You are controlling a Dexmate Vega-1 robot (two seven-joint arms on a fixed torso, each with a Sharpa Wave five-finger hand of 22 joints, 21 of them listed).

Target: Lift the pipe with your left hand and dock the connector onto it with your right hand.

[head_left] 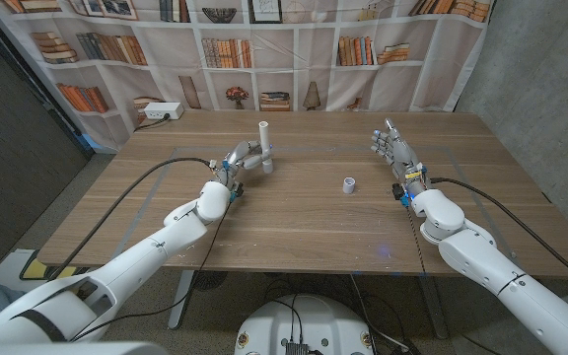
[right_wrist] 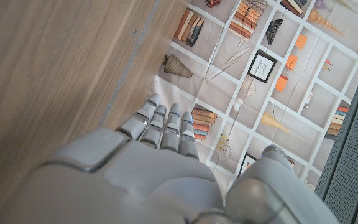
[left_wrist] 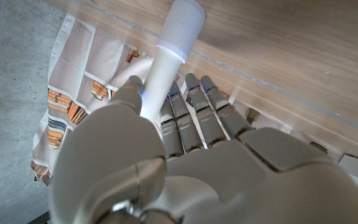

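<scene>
One pipe (head_left: 263, 144), one connector (head_left: 349, 184)

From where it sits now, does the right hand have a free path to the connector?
Probably yes. The connector stands alone on bare table, and the right hand holds nothing, its fingers apart, off to one side of it. The left hand and the pipe are well off on the other side.

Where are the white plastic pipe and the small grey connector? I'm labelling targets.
White plastic pipe (head_left: 263, 129), head view, upper shaft.
Small grey connector (head_left: 349, 184), head view, its side wall.
</scene>
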